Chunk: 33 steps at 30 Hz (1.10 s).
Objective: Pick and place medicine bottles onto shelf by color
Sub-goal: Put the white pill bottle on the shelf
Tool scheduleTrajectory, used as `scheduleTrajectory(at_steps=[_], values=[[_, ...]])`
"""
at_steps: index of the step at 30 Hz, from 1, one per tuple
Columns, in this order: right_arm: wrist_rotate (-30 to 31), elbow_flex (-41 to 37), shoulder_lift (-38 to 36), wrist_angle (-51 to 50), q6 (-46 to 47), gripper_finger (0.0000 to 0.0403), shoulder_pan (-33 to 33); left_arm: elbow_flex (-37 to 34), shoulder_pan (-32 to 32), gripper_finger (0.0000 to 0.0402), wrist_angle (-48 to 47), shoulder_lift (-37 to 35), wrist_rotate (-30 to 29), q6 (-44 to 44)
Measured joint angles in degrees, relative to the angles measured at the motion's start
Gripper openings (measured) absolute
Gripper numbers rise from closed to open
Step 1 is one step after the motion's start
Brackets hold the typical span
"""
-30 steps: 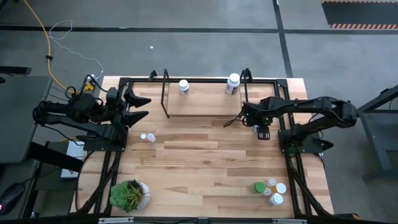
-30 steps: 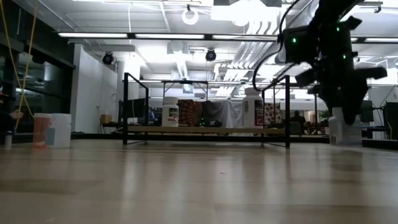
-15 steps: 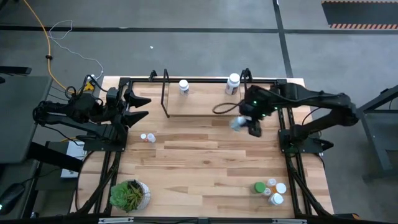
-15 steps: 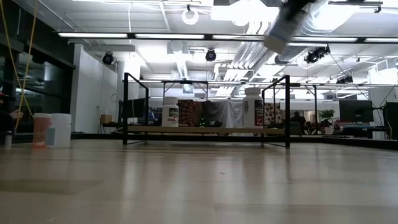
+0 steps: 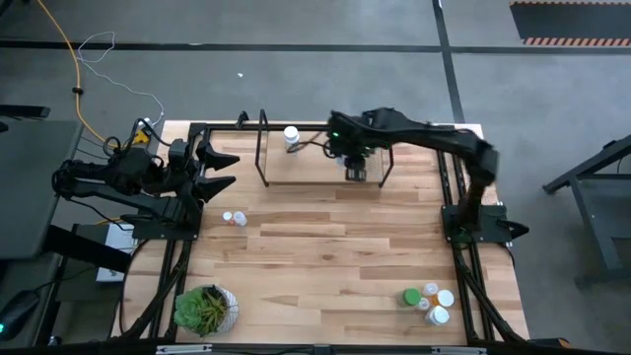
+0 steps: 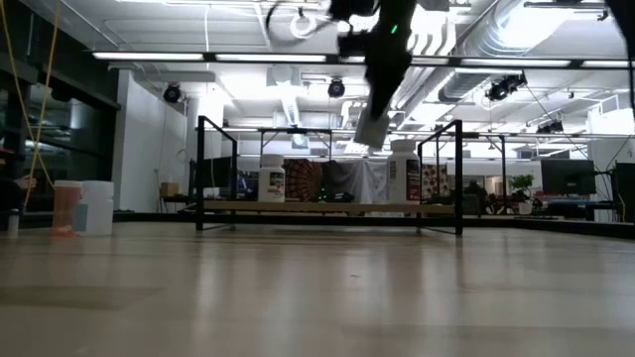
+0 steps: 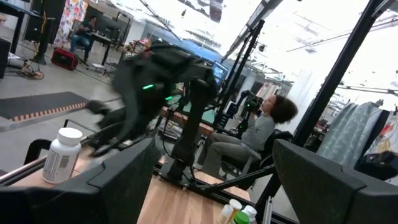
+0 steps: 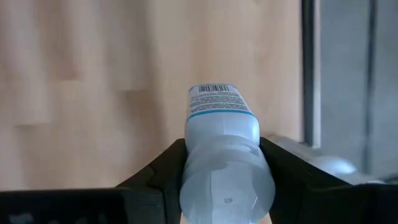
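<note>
One white bottle [image 8: 224, 158] clenched in right tool [image 5: 356, 174] above shelf [image 5: 315, 168], left tool [image 5: 219, 170] released at table edge.

No words, brand names or numbers can be read anywhere. The white bottle [image 8: 222, 155] clamped between the right arm's fingers [image 8: 155, 177] carries a label with a barcode [image 8: 214, 89] printed at its base end above a thin blue band; its digits are too small to make out. The white bottle [image 7: 61, 154] on the shelf [image 7: 25, 171] has a label with fine grey print, unreadable. The shelf bottles [image 6: 272, 183] in the low view show dark, illegible label blocks.
</note>
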Motion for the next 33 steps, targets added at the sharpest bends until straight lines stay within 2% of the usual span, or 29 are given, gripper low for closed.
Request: scheduleTrajectory(at_steps=[7, 15, 25, 33], values=[[4.51, 8.75, 12.65, -1.17, -4.09, 0.0156, -4.75, 0.00, 0.00, 0.0314, 0.00, 0.01, 0.00, 0.00], [4.43, 15.20, 19.82, -4.77, -5.40, 0.0160, -8.08, 0.00, 0.00, 0.0314, 0.02, 0.00, 0.00, 0.00], [4.61, 15.43, 20.74, -5.91, -7.41, 0.0168, -9.99, 0.00, 0.00, 0.0314, 0.13, 0.00, -0.17, 0.00], [3.39, 15.43, 20.74, -5.16, -7.41, 0.0199, -10.17, 0.00, 0.00, 0.0314, 0.11, 0.00, -0.20, 0.01]])
